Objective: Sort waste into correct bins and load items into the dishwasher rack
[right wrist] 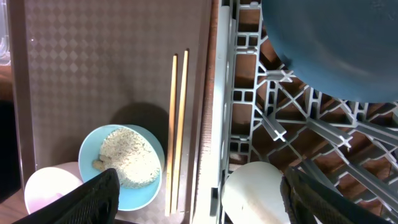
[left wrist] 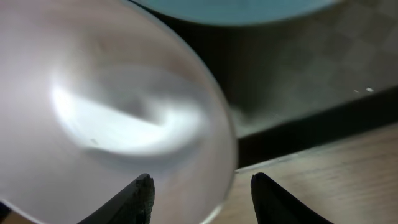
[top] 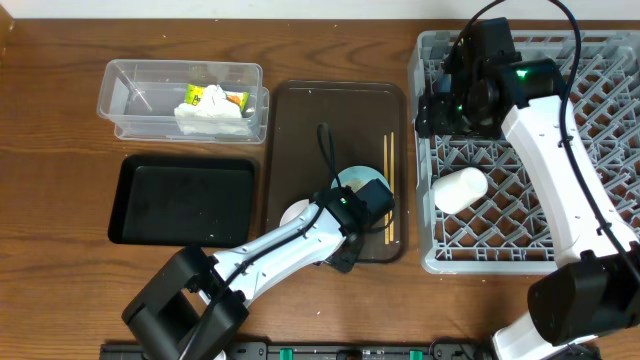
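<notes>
A pale cup [top: 297,213] and a light-blue bowl [top: 355,183] holding rice [right wrist: 127,158] stand at the front of the brown tray, with chopsticks [top: 389,180] to the bowl's right. My left gripper [top: 338,255] is open, and its fingers [left wrist: 202,199] straddle the cup's rim [left wrist: 112,93]. My right gripper [top: 432,112] is open and empty over the left edge of the grey rack [top: 600,90]. The rack holds a white cup [top: 459,189] and a dark-blue plate [right wrist: 336,43]. A napkin [top: 210,120] and a wrapper [top: 230,99] lie in the clear tub [top: 130,90].
The black tray [top: 180,200] sits in front of the clear tub, left of the brown tray [top: 320,120]. The left arm lies across the brown tray's front edge. The right arm reaches over the rack from the front right.
</notes>
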### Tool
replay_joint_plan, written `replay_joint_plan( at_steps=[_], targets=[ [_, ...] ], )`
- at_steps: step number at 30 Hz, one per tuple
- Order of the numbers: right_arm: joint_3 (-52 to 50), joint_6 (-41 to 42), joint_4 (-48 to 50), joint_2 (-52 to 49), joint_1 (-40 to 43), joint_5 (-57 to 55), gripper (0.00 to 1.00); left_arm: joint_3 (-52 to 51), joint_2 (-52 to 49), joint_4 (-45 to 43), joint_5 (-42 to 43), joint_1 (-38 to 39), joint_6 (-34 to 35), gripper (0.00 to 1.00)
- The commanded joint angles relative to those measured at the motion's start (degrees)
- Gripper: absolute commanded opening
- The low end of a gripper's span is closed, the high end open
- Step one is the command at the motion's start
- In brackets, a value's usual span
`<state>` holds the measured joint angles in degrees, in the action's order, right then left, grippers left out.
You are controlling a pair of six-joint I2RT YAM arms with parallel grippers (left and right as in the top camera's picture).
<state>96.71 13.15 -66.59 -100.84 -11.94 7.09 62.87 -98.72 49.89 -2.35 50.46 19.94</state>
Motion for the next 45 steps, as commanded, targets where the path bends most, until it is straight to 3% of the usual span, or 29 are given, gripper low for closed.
replay_joint_plan(
  at_steps=[1, 19, 25, 31, 38, 45],
  targets=[
    [0.9, -0.6, 0.0, 0.6, -0.1, 0.5, 0.81, -0.2, -0.3, -0.3, -5.6, -0.9, 1.2, 0.54],
    [0.9, -0.6, 0.2, 0.6, -0.1, 0.5, 0.81, -0.2, -0.3, -5.8, -7.5, -14.5, 1.1, 0.55],
    [0.9, -0.6, 0.4, 0.6, -0.9, 0.5, 0.82, 0.9, -0.1, -6.3, -7.0, -15.5, 0.3, 0.55],
    [0.9, -0.6, 2.1, 0.4, -4.4, 0.5, 0.81, 3.8, 2.8, -5.6, -1.0, -15.4, 0.3, 0.56],
    [0.8, -0.6, 3.3, 0.4, -5.9, -1.7, 0.82, 4.6, 8.3, -7.3, 5.8, -15.1, 0.2, 0.64],
    [0.9, -0.3, 3.3, 1.3, 0.6, -0.1, 0.83, 4.6, 7.0, -12.6, 9.7, -9.9, -16.3, 0.66]
  ],
)
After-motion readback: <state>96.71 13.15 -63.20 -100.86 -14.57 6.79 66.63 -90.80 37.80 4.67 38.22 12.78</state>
